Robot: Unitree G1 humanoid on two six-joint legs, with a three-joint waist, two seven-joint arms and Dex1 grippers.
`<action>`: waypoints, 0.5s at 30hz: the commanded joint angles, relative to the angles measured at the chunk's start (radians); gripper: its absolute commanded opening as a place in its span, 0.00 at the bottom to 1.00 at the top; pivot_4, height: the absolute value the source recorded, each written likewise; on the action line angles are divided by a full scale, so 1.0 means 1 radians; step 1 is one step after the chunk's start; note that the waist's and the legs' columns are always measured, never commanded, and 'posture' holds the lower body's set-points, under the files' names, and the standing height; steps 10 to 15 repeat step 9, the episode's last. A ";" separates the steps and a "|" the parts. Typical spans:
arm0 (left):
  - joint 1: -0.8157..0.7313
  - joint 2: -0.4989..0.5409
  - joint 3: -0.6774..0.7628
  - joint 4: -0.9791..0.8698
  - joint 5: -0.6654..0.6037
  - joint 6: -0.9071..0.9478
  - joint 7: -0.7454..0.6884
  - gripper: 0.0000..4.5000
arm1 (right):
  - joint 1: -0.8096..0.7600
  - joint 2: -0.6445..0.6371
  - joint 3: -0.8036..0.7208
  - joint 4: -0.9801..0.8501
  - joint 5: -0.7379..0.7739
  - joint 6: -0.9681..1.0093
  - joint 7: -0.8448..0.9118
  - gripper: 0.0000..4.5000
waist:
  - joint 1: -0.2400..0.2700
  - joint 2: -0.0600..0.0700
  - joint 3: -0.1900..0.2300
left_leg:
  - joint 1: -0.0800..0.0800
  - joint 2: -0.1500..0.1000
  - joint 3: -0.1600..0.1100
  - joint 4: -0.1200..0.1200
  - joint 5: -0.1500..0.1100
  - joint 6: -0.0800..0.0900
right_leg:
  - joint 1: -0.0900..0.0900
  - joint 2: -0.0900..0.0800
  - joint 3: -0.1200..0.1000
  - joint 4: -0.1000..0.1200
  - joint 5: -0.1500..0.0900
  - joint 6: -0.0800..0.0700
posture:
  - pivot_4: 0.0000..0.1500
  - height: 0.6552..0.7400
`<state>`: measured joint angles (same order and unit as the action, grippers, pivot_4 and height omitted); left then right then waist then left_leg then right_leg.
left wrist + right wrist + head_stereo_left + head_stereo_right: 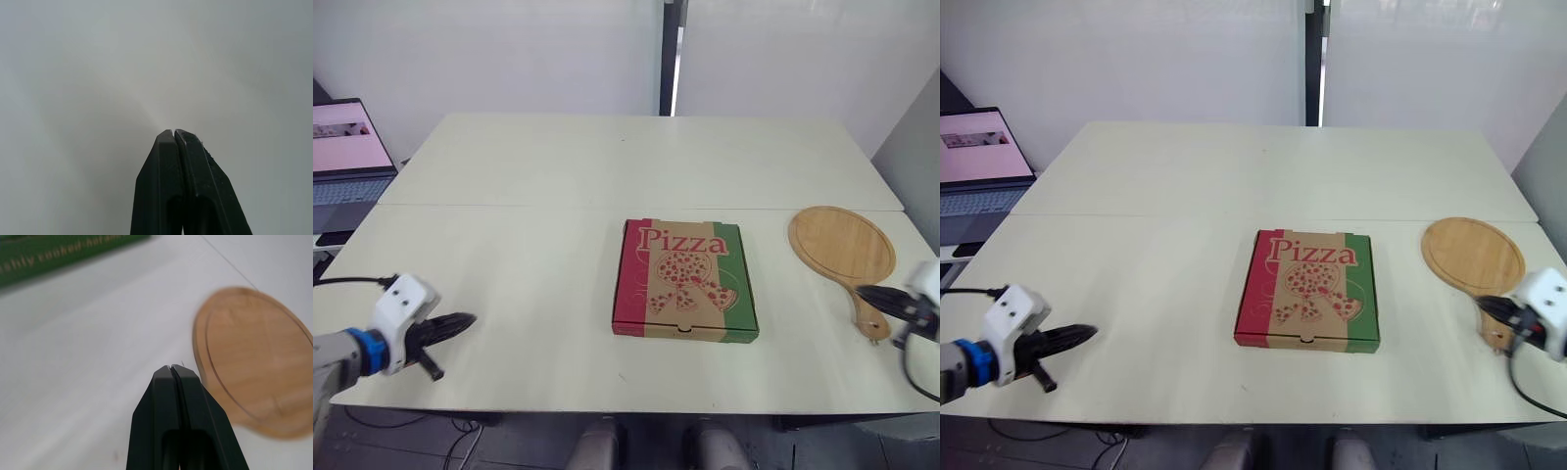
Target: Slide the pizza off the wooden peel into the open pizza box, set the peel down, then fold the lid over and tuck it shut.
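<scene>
One box [685,281] sits at the middle of the worktop [529,196], its lid [1310,279] down flat and its printed face up. You see no pizza; with the peel bare, I judge it is inside. A small tab [683,328] shows at the front edge, but you cannot tell whether it is tucked home, so treat the closing as nearly done, not proven.

The peel [841,245] lies flat to the right of the box, well apart from it and near the worktop's right edge, with its handle [869,318] toward the near side. Your right tool [864,292] hangs just by that handle with its fingers pressed together and nothing between them. Whether it touches the wood, I cannot tell. Your left tool [460,321] is far out on the left, well apart from the box, also pinched closed and empty. A laptop [347,157] stands beyond the worktop's left side.

Watch three things. If you swing the right tool away carelessly, it may catch the handle and push the peel toward the edge it lies close to. If the tab is loose, the lid may spring up once left alone. And if you press down to check it, a hard push at the middle could dent the cardboard onto the pizza, so press near the front edge instead.
</scene>
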<state>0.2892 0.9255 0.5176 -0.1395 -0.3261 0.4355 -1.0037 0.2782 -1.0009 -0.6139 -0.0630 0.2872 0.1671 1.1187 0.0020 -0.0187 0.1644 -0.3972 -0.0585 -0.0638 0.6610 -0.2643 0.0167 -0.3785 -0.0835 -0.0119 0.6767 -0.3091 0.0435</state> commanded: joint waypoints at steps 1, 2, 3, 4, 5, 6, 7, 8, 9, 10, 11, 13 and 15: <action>0.003 -0.008 0.042 -0.015 0.002 -0.040 0.022 0.00 | 0.033 -0.053 -0.054 0.101 -0.019 -0.090 0.078 0.01 | 0.004 0.000 0.000 | 0.000 0.000 0.000 0.000 0.000 0.000 | 0.000 -0.001 0.000 0.000 0.000 0.000 | 1.00 0.86; 0.000 -0.013 0.042 -0.017 -0.003 -0.039 0.029 0.00 | 0.031 -0.064 -0.055 0.135 -0.024 -0.105 0.083 0.01 | 0.004 0.000 0.000 | 0.000 0.000 0.000 0.000 0.000 0.000 | 0.000 -0.001 -0.001 -0.001 0.000 0.000 | 1.00 0.86; -0.004 -0.016 0.042 -0.021 -0.009 -0.032 0.035 0.00 | 0.021 -0.070 -0.052 0.167 -0.029 -0.118 0.080 0.01 | 0.003 0.000 0.000 | 0.000 0.000 0.000 0.000 0.000 0.000 | 0.000 -0.001 -0.001 -0.001 0.000 0.000 | 1.00 0.86; -0.006 -0.017 0.040 -0.022 -0.013 -0.027 0.038 0.00 | 0.013 -0.077 -0.047 0.189 -0.031 -0.125 0.082 0.01 | 0.003 0.000 0.000 | 0.000 0.000 0.001 0.000 0.000 0.001 | 0.000 -0.001 -0.001 -0.001 0.000 0.000 | 1.00 0.86; -0.006 -0.017 0.037 -0.024 -0.014 -0.027 0.040 0.00 | 0.004 -0.082 -0.041 0.209 -0.036 -0.138 0.081 0.01 | 0.003 0.000 0.000 | 0.000 0.000 0.001 0.000 -0.001 0.001 | 0.000 -0.001 0.000 -0.001 0.000 0.000 | 1.00 0.86; -0.007 -0.018 0.035 -0.024 -0.018 -0.025 0.043 0.00 | -0.005 -0.086 -0.036 0.224 -0.041 -0.151 0.078 0.01 | 0.003 0.000 0.000 | 0.000 0.000 0.001 0.000 -0.001 0.001 | 0.000 -0.001 -0.001 -0.001 0.000 0.000 | 1.00 0.86; -0.009 -0.022 0.034 -0.026 -0.023 -0.015 0.050 0.00 | -0.011 -0.089 -0.031 0.234 -0.041 -0.156 0.079 0.01 | 0.002 0.001 0.000 | 0.000 0.000 0.001 0.000 -0.001 0.001 | 0.000 -0.001 -0.001 -0.001 0.000 0.000 | 1.00 0.86; -0.012 -0.024 0.033 -0.027 -0.026 -0.007 0.056 0.00 | -0.016 -0.091 -0.027 0.243 -0.041 -0.161 0.079 0.01 | 0.002 0.001 0.000 | 0.000 0.000 0.001 0.000 -0.001 0.001 | 0.000 -0.001 -0.001 -0.001 0.000 0.000 | 1.00 0.86; -0.016 -0.026 0.030 -0.025 -0.039 0.000 0.047 0.00 | -0.021 -0.094 -0.022 0.251 -0.045 -0.168 0.077 0.01 | 0.002 0.001 0.000 | 0.000 0.000 0.001 0.000 -0.001 0.001 | 0.000 -0.001 -0.001 -0.001 0.000 0.000 | 1.00 0.86; -0.016 -0.026 0.030 -0.025 -0.039 0.000 0.047 0.00 | -0.021 -0.094 -0.022 0.251 -0.045 -0.168 0.077 0.01 | 0.002 0.001 0.000 | 0.000 0.000 0.001 0.000 -0.001 0.001 | 0.000 -0.001 -0.001 -0.001 0.000 0.000 | 1.00 0.86; -0.016 -0.026 0.030 -0.025 -0.039 0.000 0.047 0.00 | -0.021 -0.094 -0.022 0.251 -0.045 -0.168 0.077 0.01 | 0.002 0.001 0.000 | 0.000 0.000 0.001 0.000 -0.001 0.001 | 0.000 -0.001 -0.001 -0.001 0.000 0.000 | 1.00 0.86; -0.016 -0.026 0.030 -0.025 -0.039 0.000 0.047 0.00 | -0.021 -0.094 -0.022 0.251 -0.045 -0.168 0.077 0.01 | 0.002 0.001 0.000 | 0.000 0.000 0.001 0.000 -0.001 0.001 | 0.000 -0.001 -0.001 -0.001 0.000 0.000 | 1.00 0.86; -0.016 -0.026 0.030 -0.025 -0.039 0.000 0.047 0.00 | -0.021 -0.094 -0.022 0.251 -0.045 -0.168 0.077 0.01 | 0.002 0.001 0.000 | 0.000 0.000 0.001 0.000 -0.001 0.001 | 0.000 -0.001 -0.001 -0.001 0.000 0.000 | 1.00 0.86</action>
